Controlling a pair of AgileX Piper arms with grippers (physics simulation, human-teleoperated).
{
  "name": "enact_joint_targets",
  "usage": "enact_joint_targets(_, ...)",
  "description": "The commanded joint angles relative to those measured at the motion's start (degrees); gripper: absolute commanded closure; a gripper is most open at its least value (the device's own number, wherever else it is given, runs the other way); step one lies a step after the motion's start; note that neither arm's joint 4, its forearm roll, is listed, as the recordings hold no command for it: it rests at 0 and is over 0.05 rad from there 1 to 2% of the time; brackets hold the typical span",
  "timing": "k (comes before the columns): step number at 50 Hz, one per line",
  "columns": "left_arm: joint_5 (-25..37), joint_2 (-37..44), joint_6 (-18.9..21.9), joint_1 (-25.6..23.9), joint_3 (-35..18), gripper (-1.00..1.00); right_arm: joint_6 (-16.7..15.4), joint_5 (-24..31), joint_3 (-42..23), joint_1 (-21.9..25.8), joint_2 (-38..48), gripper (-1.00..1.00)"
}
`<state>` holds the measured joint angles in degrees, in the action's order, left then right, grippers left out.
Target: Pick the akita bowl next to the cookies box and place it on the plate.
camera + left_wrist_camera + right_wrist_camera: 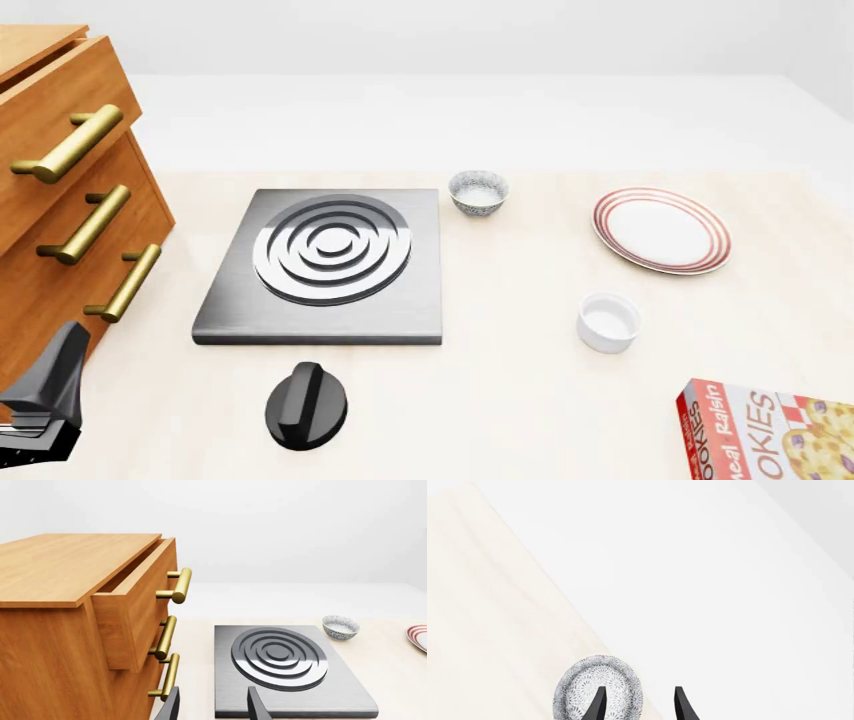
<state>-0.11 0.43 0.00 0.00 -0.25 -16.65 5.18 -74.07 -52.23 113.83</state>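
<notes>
Wooden drawer cabinet [60,200], far left: brass handles, top drawer pulled out.
Left gripper [212,706], low at the table's near left: fingers parted, empty.
Grey stove plate [327,265] with concentric rings, left of centre; black knob [307,405] nearer the camera.
Second speckled bowl [478,191], just beyond the stove plate's far right corner.
White cup [609,322], right of centre.
Plate [662,230], beyond the cup, bare.
Cookies box [767,432], near right corner, partly out of frame.
Akita bowl [598,687]: seen only in the right wrist view, on the table near its edge.
Right gripper [638,700]: open wide, one fingertip over the bowl; contact cannot be told.
</notes>
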Motion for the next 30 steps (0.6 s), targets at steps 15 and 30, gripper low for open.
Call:
enact_joint_targets(15, 0.0, 0.0, 0.0, 0.0, 0.0, -1.0, -2.08, -4.44, 0.87, -2.0, 6.08, -1.0)
enact_joint_targets(30, 0.0, 0.0, 0.0, 0.0, 0.0, -1.0, -2.16, -5.61, 1.29, -0.89, 7.9, -1.0)
